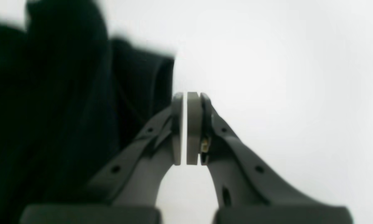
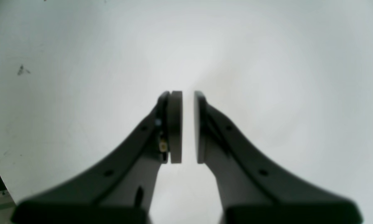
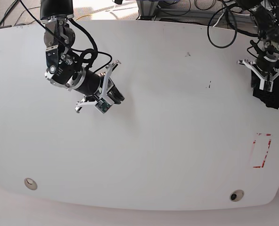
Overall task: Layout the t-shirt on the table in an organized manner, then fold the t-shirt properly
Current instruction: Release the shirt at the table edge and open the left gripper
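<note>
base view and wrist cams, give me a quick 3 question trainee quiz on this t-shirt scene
1. True or false: the t-shirt lies spread flat mid-table.
2. Which gripper is nearer the shirt? A) left gripper B) right gripper
3. What red marking is on the table?

Key:
1. False; it is bunched at the table's edge, on the base view's right.
2. A
3. A red tape rectangle.

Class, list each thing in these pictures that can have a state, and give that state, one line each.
t-shirt: bunched at the table's edge, not laid out, not held.
table: bare white top, the shirt only at one edge.
left gripper: shut, empty, beside the shirt.
right gripper: jaws a narrow gap apart, empty, above the bare table.
red tape rectangle: uncovered.
</note>
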`<action>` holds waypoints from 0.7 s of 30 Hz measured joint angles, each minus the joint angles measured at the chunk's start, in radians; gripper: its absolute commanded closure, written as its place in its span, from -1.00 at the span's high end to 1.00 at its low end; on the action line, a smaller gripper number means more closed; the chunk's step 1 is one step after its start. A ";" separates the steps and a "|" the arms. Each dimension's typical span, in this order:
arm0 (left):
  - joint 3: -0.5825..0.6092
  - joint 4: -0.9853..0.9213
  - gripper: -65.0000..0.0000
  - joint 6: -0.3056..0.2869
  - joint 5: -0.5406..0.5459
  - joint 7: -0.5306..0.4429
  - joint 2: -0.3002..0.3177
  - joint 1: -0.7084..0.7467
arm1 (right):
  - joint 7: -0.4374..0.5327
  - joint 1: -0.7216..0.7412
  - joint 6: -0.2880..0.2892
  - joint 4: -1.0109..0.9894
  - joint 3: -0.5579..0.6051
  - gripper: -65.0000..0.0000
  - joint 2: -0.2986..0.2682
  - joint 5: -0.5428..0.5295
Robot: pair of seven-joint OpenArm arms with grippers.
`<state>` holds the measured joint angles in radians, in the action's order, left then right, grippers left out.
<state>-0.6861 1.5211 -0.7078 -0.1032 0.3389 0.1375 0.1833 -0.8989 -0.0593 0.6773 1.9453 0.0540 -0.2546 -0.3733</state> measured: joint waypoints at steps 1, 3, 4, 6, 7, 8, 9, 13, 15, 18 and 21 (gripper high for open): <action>0.000 -0.005 -1.00 0.000 0.000 -0.003 0.001 -0.006 | 0.000 0.000 0.000 0.000 0.000 -0.82 0.000 0.000; -0.002 -0.028 -1.00 0.000 0.000 -0.010 0.008 -0.019 | 0.000 0.000 0.000 0.000 0.000 -0.82 0.000 0.000; -0.003 -0.041 -1.00 0.004 -0.001 -0.010 0.012 -0.023 | 0.000 0.000 0.000 0.000 0.000 -0.82 0.000 0.001; -0.003 -0.073 -1.00 0.004 -0.001 -0.003 0.027 -0.026 | 0.000 0.000 0.000 0.000 0.000 -0.82 0.000 0.001; -0.005 -0.087 -1.00 0.004 -0.003 0.006 0.036 -0.026 | 0.000 0.000 0.000 0.000 0.000 -0.82 0.001 0.000; -0.005 -0.106 -1.00 0.003 -0.008 0.010 0.048 -0.026 | 0.000 -0.001 0.000 0.001 0.000 -0.82 0.002 0.000; -0.005 -0.119 -1.00 0.005 -0.008 0.010 0.056 -0.026 | 0.000 -0.002 0.000 0.003 0.000 -0.82 0.002 0.000; -0.007 -0.168 -1.00 0.007 -0.006 0.005 0.094 -0.035 | -0.002 -0.004 0.000 0.011 0.000 -0.82 -0.005 0.001; -0.008 -0.181 -1.00 0.005 -0.006 0.005 0.108 -0.045 | 0.000 -0.003 0.000 0.013 0.000 -0.82 -0.006 0.000; -0.008 -0.187 -1.00 0.007 -0.004 0.004 0.124 -0.053 | 0.000 -0.004 0.000 0.013 0.000 -0.82 -0.005 0.000; -0.013 -0.187 -1.00 0.007 0.000 0.001 0.137 -0.053 | 0.000 -0.003 0.000 0.013 0.000 -0.82 -0.006 0.000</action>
<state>-0.6987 1.3338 -0.7006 -0.1036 0.3401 0.2745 0.1299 -0.8993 -0.0628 0.6773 1.9583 0.0536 -0.2604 -0.3733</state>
